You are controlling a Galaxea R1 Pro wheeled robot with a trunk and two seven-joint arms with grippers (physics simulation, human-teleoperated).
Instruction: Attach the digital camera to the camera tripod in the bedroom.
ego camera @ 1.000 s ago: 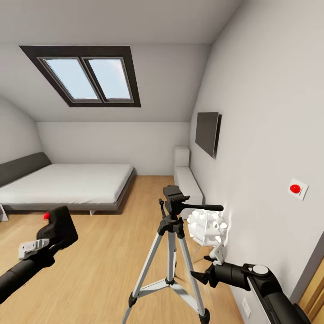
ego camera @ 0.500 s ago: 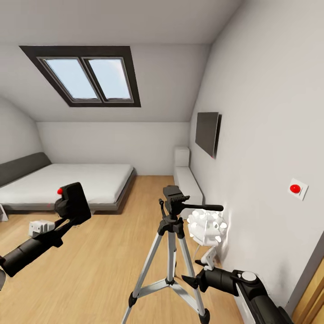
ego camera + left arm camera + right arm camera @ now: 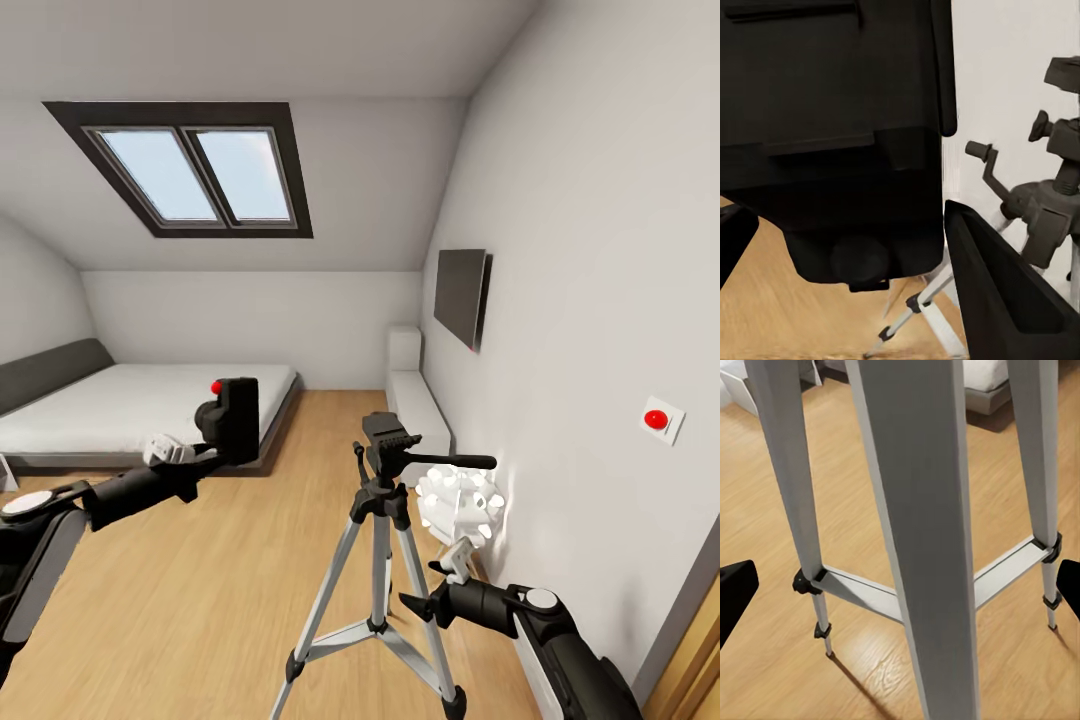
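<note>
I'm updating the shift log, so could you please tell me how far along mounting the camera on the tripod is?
Done: the small black boxy digital camera with a red dot is shut in the left claw and held up in the air. In hand: it sits left of the silver-legged camera tripod's black head, clearly apart from it. The right claw hangs open by the legs. Left: seating the camera on the head.
</note>
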